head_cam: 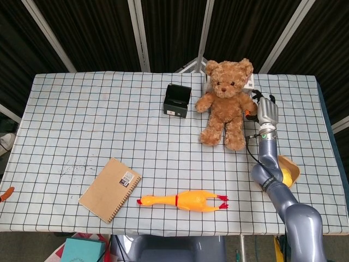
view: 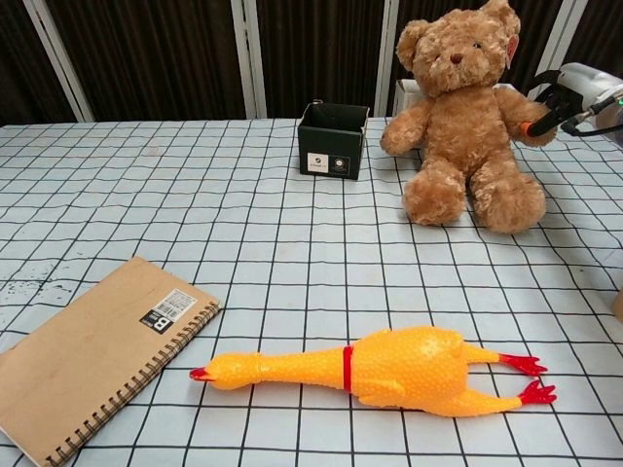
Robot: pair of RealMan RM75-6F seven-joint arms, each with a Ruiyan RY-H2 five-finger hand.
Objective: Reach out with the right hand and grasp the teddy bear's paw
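Note:
A brown teddy bear [head_cam: 224, 103] sits upright at the back of the checked table [head_cam: 82, 120]; in the chest view the teddy bear [view: 467, 117] is at the upper right. My right hand [head_cam: 267, 111] is at the bear's side and grips its outstretched paw [head_cam: 250, 103]. The chest view shows the right hand [view: 572, 92] with its dark, orange-tipped fingers closed around that paw [view: 524, 112]. Only the head view shows the tip of my left hand, at the left edge.
A black box [head_cam: 177, 100] stands just left of the bear. A brown spiral notebook [head_cam: 110, 189] and a yellow rubber chicken [head_cam: 185, 200] lie near the front edge. A tan bowl with a yellow object [head_cam: 287, 171] sits by my right forearm. A white box [head_cam: 250, 82] is behind the bear.

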